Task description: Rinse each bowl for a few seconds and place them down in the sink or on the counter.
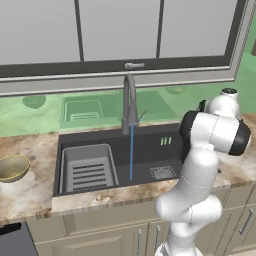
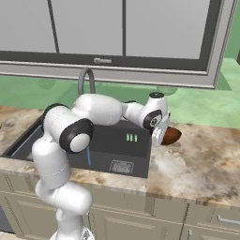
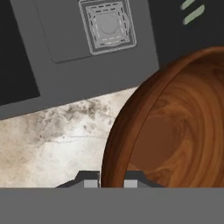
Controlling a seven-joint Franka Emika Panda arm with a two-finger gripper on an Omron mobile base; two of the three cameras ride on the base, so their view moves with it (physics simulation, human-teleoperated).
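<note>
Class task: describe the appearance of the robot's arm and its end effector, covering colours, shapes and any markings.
The arm is glossy white, built of rounded tubular segments with black bands and black round caps at the joints. The end effector has two small dark finger tips with pale grey pads. No cables are visible; a black wrist cap bears a small white round emblem.

The reddish-brown bowl [image 3: 175, 127] sits upright on the mottled worktop [image 2: 206, 159] just right of the sink [image 1: 150, 145], wood-grained inside. The olive-gold bowl [image 1: 12, 167] rests on the worktop left of the dark basin, apart from it.

Wide window [image 1: 120, 30] above green backsplash [image 1: 45, 112], beige cabinets [image 1: 100, 235].
</note>
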